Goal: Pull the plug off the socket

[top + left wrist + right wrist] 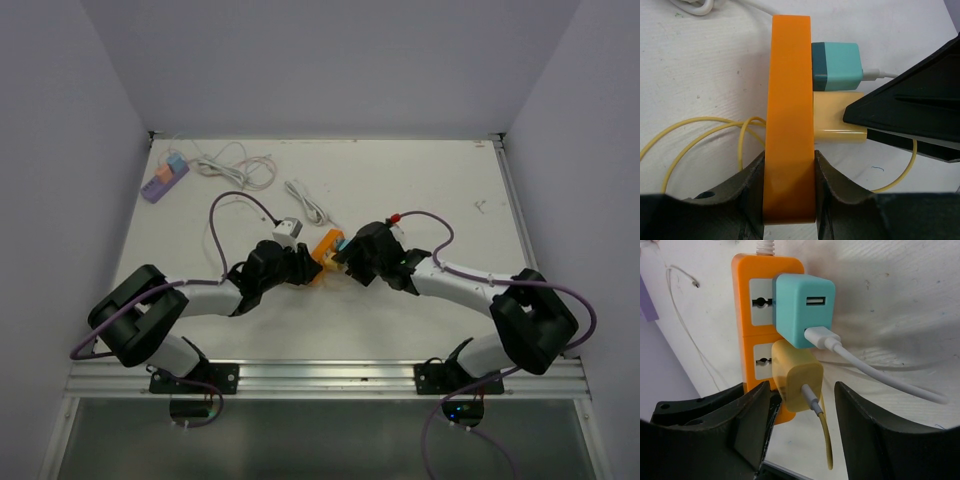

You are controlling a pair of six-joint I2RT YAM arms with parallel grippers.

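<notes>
An orange power strip (325, 247) lies mid-table between the two arms. My left gripper (789, 192) is shut on one end of the strip (789, 125). A teal plug (802, 307) with a white cable and a yellow plug (796, 375) with a yellow cable sit in the strip (752, 315). My right gripper (802, 412) is open, its fingers on either side of the yellow plug, not touching it. In the left wrist view the yellow plug (832, 117) sits beside the teal plug (836, 65), partly behind the right gripper's black finger (910, 100).
A purple power strip (165, 178) with plugs lies at the far left with a coil of white cable (235, 165). Another white cable (308, 203) runs behind the orange strip. A thin yellow cable (700, 137) loops on the table beside it.
</notes>
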